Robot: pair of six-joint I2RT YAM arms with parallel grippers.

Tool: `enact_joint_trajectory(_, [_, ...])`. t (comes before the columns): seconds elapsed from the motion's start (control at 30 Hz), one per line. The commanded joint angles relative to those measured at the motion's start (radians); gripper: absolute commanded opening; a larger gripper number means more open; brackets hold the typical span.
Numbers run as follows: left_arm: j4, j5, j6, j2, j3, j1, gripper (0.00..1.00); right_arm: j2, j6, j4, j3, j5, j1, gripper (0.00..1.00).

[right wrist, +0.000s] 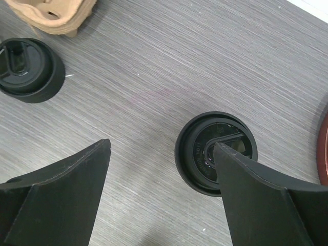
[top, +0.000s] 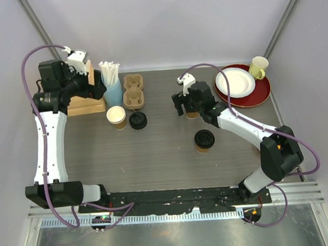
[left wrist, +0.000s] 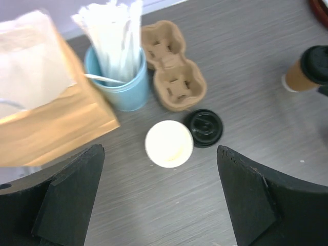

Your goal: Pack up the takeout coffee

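Note:
Three kraft cups show. One stands without a lid (top: pixel 116 117) (left wrist: pixel 169 144), and a loose black lid (top: pixel 138 120) (left wrist: pixel 204 127) (right wrist: pixel 28 69) lies right beside it. A lidded takeout coffee (right wrist: pixel 202 154) (top: pixel 192 115) stands under my right gripper (right wrist: pixel 161 195) (top: pixel 186 103), which is open and holds nothing. Its right finger hides part of that lid. Another lidded coffee (top: pixel 204 140) stands nearer the arm bases. My left gripper (left wrist: pixel 159 205) (top: pixel 89 82) hangs open and empty, high over the table's back left, short of the lidless cup.
A two-cup cardboard carrier (top: pixel 134 90) (left wrist: pixel 171 66) sits behind the lidless cup. Beside it are a light-blue cup of straws (top: pixel 111 87) (left wrist: pixel 119 77) and a brown napkin holder (top: pixel 87 104) (left wrist: pixel 46 118). A red tray (top: pixel 260 91) at the back right holds a white plate (top: pixel 234 82) and a yellow mug (top: pixel 258 67).

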Motion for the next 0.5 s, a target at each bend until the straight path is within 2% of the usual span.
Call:
enact_joint_trajectory(0.0, [-0.106,-0.133,0.147,0.02,0.084,0.021,0.96,-0.06,-0.029,-0.006,0.037,-0.063,0.003,0.87])
enact_joint_trajectory(0.1, [-0.126,-0.188,0.202,0.041,0.101,0.019,0.96,-0.074,-0.043,-0.02,0.043,-0.141,0.013,0.86])
enact_joint_trajectory(0.27, [-0.097,-0.289,0.311,0.063,0.136,0.035,0.86,-0.097,-0.064,-0.027,0.043,-0.173,0.036,0.84])
enact_joint_trajectory(0.3, [-0.106,-0.271,0.38,0.066,0.153,0.035,0.86,-0.1,-0.066,-0.027,0.04,-0.176,0.043,0.84])
enact_joint_trajectory(0.37, [-0.162,-0.216,0.414,0.075,0.169,0.035,0.86,-0.1,-0.067,-0.024,0.037,-0.178,0.047,0.84])
enact_joint_trajectory(0.47, [-0.243,-0.124,0.393,0.113,0.204,0.026,0.86,-0.07,0.0,0.011,0.052,-0.182,0.055,0.82])
